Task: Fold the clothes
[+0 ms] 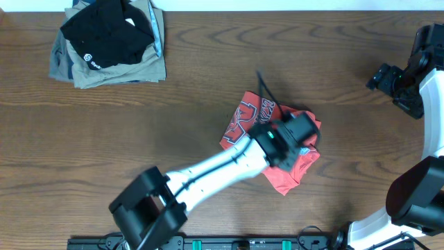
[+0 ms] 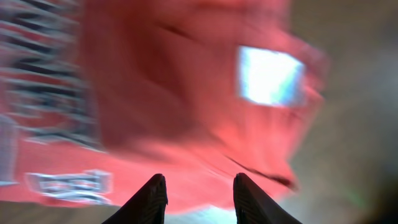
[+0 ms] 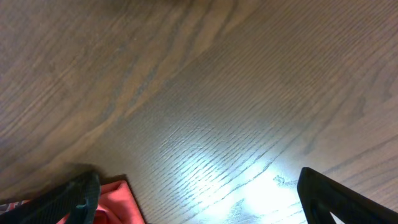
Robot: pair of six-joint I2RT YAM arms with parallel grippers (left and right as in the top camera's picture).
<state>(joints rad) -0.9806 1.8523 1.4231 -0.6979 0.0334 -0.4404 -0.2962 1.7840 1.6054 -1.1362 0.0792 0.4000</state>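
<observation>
The clothes, a red-orange T-shirt (image 1: pixel 244 119) with printed lettering, lie bunched and partly folded at the table's middle. My left gripper (image 1: pixel 300 136) hovers over the shirt's right part, its arm reaching in from the lower left and hiding some of the cloth. The left wrist view is blurred: red fabric (image 2: pixel 174 93) fills it, with a white neck tag (image 2: pixel 270 74). The left gripper (image 2: pixel 198 182) is open, its dark fingers apart with nothing between them. My right gripper (image 1: pixel 383 76) is far right, away from the shirt, and stands wide open (image 3: pixel 199 175) over bare wood. A shirt corner (image 3: pixel 115 200) shows there.
A stack of folded garments sits at the far left corner, a black one (image 1: pixel 107 31) on a khaki-grey one (image 1: pixel 118 69). A thin black cable (image 1: pixel 266 85) on my left arm loops above the shirt. The brown wooden table (image 1: pixel 139 132) spreads around it.
</observation>
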